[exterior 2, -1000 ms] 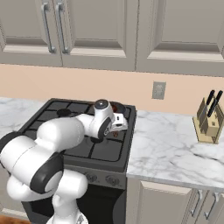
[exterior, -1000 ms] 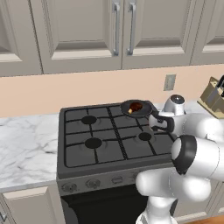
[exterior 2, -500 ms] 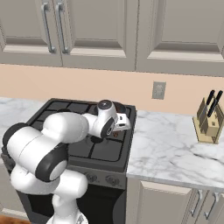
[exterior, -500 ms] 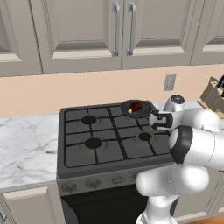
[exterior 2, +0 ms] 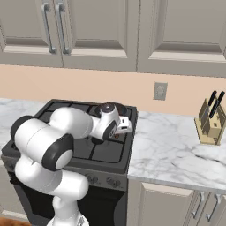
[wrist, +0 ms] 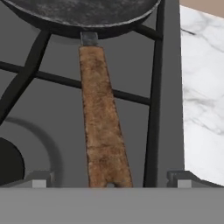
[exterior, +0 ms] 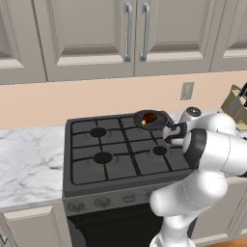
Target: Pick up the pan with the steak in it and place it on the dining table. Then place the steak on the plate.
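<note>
The dark round pan (exterior: 149, 118) sits on the stove's back right burner with the small reddish steak (exterior: 150, 116) inside it. In the hand view the pan's rim (wrist: 83, 15) lies across the top and its brown wooden handle (wrist: 103, 131) runs straight down toward the camera. My gripper (wrist: 109, 179) is open just above the handle's near end, with one fingertip (wrist: 41, 178) on each side and not touching it. From the left base the gripper (exterior: 171, 137) hangs just right of the pan. The dining table and the plate are out of view.
The black stove (exterior: 116, 154) has raised grates around the pan. White marble counter (exterior 2: 176, 150) runs to the right, with a knife block (exterior 2: 211, 123) by the wall. Wall cabinets (exterior: 135, 34) hang overhead and a wall outlet (exterior 2: 160, 91) sits to the right of the stove.
The hand has sunk slightly toward the pan's handle and the elbow has swung round. The jaws stay open and the pan has not moved.
</note>
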You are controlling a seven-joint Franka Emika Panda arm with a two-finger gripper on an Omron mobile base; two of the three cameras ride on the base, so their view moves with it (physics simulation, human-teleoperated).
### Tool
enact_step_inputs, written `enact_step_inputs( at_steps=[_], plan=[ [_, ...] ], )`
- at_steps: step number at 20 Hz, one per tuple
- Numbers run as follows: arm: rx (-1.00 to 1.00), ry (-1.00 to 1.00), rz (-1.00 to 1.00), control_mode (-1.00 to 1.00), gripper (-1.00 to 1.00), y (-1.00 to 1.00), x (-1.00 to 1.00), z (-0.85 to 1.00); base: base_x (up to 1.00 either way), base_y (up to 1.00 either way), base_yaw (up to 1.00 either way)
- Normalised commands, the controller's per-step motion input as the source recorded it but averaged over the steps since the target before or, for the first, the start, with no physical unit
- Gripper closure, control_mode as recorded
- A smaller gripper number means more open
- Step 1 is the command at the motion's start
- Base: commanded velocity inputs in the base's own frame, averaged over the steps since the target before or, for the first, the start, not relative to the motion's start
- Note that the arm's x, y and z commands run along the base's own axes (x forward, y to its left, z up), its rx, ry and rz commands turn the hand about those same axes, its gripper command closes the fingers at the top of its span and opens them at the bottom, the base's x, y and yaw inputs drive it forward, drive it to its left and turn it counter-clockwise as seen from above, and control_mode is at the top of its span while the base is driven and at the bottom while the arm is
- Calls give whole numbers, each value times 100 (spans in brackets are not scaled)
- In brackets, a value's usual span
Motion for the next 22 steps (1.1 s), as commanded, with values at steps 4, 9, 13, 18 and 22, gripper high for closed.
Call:
enact_step_inputs(
  at_steps=[4, 9, 13, 18, 22],
  plan=[
    [0, 0, 0, -100, -100, 0, 8, -26, 0, 0, 0],
    [0, 0, 0, -100, 100, 0, 2, -5, 0, 0, 0],
    [3, 0, 0, -100, 100, 0, 0, 9, 0, 0, 0],
    [12, -1, -4, -100, 100, 0, -5, 45, 0, 0, 0],
    [14, -4, 0, -100, 100, 0, -33, 60, 0, 0, 0]
  ],
)
